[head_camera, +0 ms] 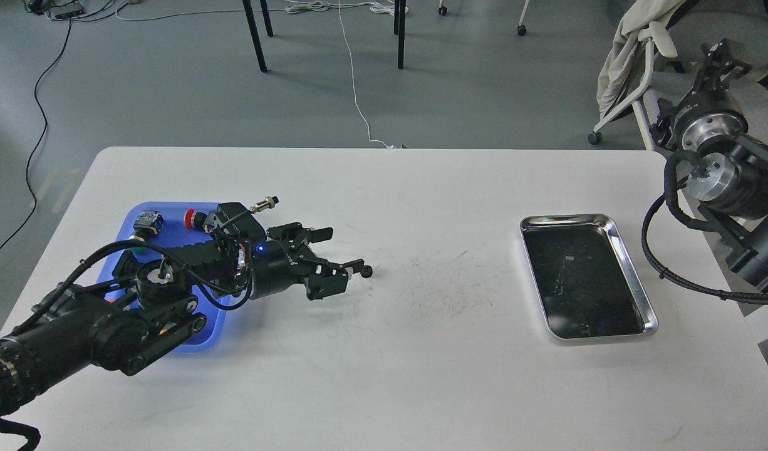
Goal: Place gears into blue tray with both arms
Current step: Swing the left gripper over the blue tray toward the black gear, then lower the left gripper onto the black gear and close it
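1. A white table (pixel 384 376) carries everything; faint scuff marks (pixel 440 288) lie just right of the left gripper (pixel 340 250).
2. The blue tray (pixel 171 213) rests behind and beneath that gripper's arm.
3. A small black gear (pixel 366 271) lies at its lower fingertip.
4. A steel tray (pixel 634 275) sits well to its right.

A lab or workroom: a white table (pixel 421 351) on grey floor (pixel 171 81), loose cables (pixel 352 75) trailing across it, wheeled chair (pixel 634 94) draped with cloth, black table legs (pixel 255 37) behind.
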`<state>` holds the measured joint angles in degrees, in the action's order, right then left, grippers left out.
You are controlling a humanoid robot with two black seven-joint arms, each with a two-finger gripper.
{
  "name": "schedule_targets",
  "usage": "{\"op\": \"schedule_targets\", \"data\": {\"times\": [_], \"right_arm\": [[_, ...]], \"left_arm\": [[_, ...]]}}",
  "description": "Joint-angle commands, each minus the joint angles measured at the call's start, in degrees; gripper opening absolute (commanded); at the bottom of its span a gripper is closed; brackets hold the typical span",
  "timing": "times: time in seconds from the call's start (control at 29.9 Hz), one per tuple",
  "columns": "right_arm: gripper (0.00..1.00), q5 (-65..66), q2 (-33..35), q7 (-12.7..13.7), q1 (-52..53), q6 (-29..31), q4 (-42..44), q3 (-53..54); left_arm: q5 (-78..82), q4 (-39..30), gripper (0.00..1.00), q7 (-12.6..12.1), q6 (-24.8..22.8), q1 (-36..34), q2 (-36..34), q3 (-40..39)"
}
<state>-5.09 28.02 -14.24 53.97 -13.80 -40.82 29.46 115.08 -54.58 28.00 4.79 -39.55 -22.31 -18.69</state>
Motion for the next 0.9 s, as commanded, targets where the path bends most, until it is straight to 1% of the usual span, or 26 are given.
{"op": "schedule_targets", "data": {"times": [0.0, 0.17, 0.27, 0.4, 0.57, 0.87], "right_arm": [[0.99, 0.0, 0.02, 0.0, -0.36, 2.46, 0.04, -0.11], [0.99, -0.44, 0.02, 0.35, -0.71, 3.95, -0.05, 1.12], [0.99, -4.65, 0.02, 0.44, -1.15, 5.8, -0.13, 1.74], [0.99, -6.94, -0.69, 0.97, -2.29, 5.71, 0.04, 1.83], [0.99, -7.39, -1.13, 1.06, -4.31, 5.63, 0.04, 2.87], [0.99, -7.39, -1.92, 0.97, -6.25, 6.07, -0.13, 3.93]], "left_arm": [[1.46, 0.61, 0.95, 0.0, 0.48, -1.49, 0.42, 0.59], [1.98, 0.96, 0.95, 0.0, 0.66, -2.81, 2.88, 1.11], [2.34, 3.07, 0.95, 0.0, 1.45, -2.9, 4.02, 1.73], [2.34, 4.12, 0.95, 0.0, 2.07, -2.99, 6.49, 3.22], [2.34, 6.85, 0.95, 0.0, 3.82, -2.63, 6.75, 3.58], [3.3, 7.47, 0.94, 0.0, 4.44, -2.02, 6.93, 3.67]]}}
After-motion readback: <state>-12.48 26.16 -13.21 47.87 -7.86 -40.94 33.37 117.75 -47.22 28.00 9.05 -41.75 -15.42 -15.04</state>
